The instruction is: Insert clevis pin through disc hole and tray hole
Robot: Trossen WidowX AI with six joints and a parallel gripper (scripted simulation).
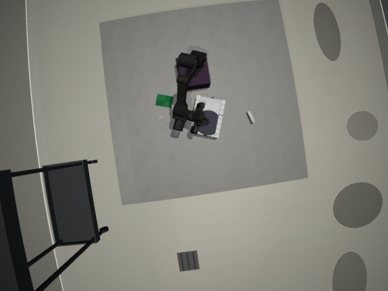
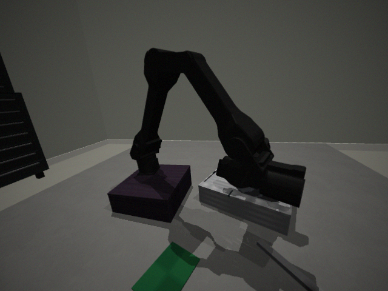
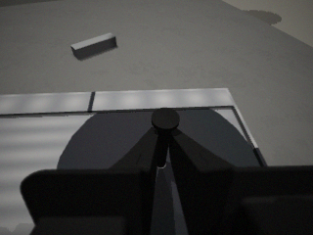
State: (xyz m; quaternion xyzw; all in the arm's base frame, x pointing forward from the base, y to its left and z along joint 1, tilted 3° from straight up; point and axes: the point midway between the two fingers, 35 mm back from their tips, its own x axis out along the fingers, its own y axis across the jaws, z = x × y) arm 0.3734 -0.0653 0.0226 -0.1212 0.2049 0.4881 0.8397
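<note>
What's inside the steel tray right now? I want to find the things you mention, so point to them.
The disc (image 1: 214, 123) (image 3: 105, 142) lies in the tray (image 1: 220, 108) (image 2: 244, 207) (image 3: 44, 103). The gripper (image 1: 208, 121) (image 3: 162, 133), shut on the pin (image 3: 165, 118), covers the disc's middle, so neither hole can be seen.

Top looks steeply down, far off; exterior, sideways, nearer (both share the arm (image 1: 181, 94) (image 2: 207, 84)).
</note>
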